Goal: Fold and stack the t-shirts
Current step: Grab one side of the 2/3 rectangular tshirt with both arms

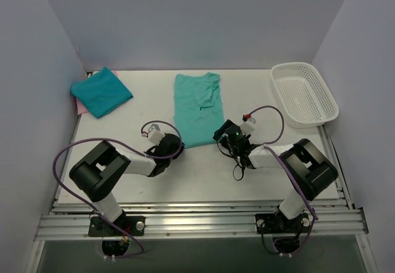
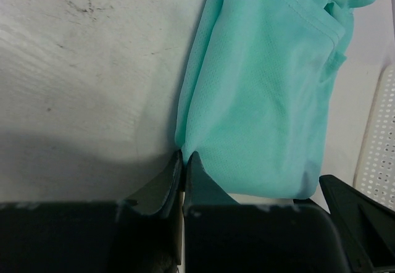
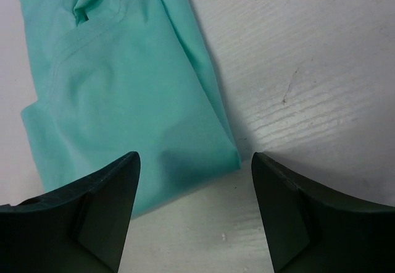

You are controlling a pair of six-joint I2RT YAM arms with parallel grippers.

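Note:
A light turquoise t-shirt (image 1: 196, 107) lies in the middle of the table, folded lengthwise into a long strip. My left gripper (image 1: 177, 144) is at its near left corner; in the left wrist view the gripper (image 2: 184, 157) is shut, pinching that corner of the shirt (image 2: 265, 94). My right gripper (image 1: 220, 133) is at the near right corner; in the right wrist view it (image 3: 192, 165) is open, with the corner of the shirt (image 3: 123, 100) lying between the fingers on the table. A darker teal folded t-shirt (image 1: 102, 91) lies at the far left on a pink one (image 1: 79, 104), of which only an edge shows.
A white mesh basket (image 1: 304, 92) stands at the far right of the table; its edge shows in the left wrist view (image 2: 378, 143). Walls enclose the table on three sides. Purple cables loop over both arms.

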